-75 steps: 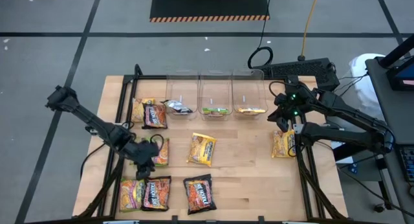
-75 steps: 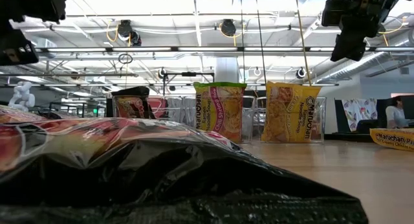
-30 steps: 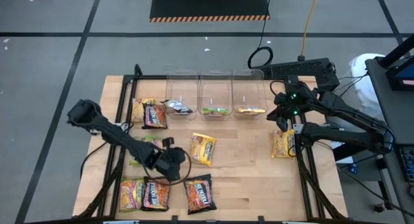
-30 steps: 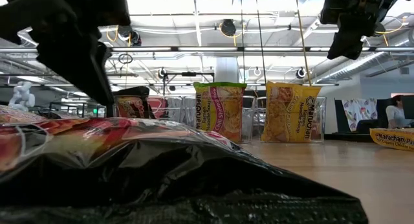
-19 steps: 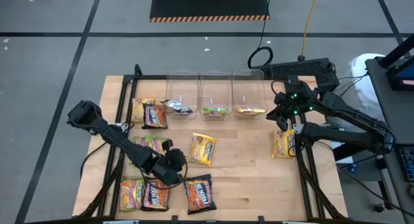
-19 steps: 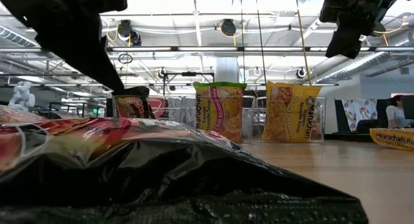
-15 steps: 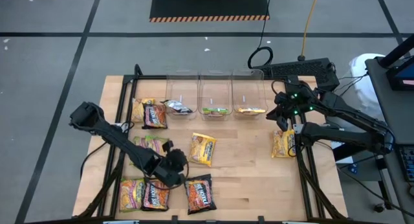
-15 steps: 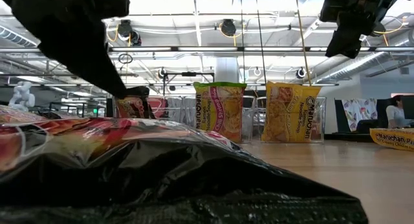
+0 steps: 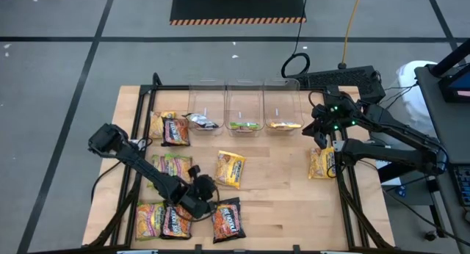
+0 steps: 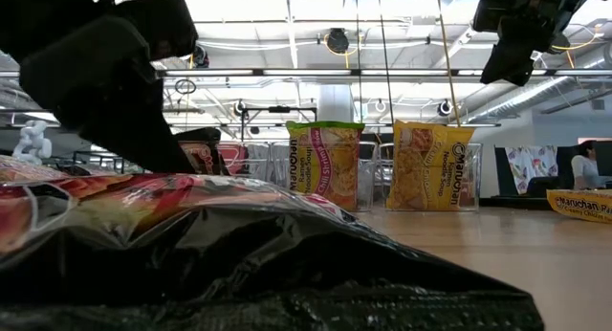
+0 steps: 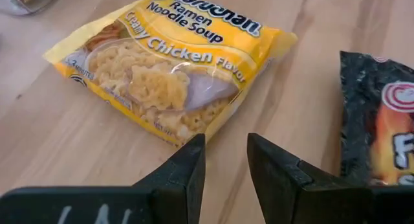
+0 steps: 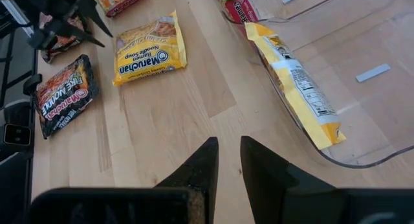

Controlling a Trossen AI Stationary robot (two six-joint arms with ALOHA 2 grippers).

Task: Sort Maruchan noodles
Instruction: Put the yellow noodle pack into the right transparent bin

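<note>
Left fingers (image 11: 187, 169) parted a bit with nothing between them, just bare bench (image 11: 58, 146) showing in the gap. Left gripper (image 9: 200, 194) hanging low near the front of the bench, right between the creamy chicken yellow packet (image 11: 169, 62) and the black packet (image 11: 378, 127). From overhead, same yellow packet (image 9: 230, 169) just behind the gripper, black one (image 9: 226, 219) just in front. More Maruchan noodles scattered around: two lime-green packets (image 9: 170, 166) beside the left arm, a pair at the back left (image 9: 170, 127), another pair at the front left (image 9: 163, 220), plus a lone yellow packet (image 9: 321, 163) out on the right side. Three clear bins (image 9: 244, 106) along the back edge, one packet each, black, green, yellow going left to right. Right fingers (image 12: 202, 166) nearly together, holding nothing. Right gripper (image 9: 321, 135) parked up high by the rightmost bin (image 12: 336, 75), yellow packet (image 12: 294, 81) leaning inside it.
</note>
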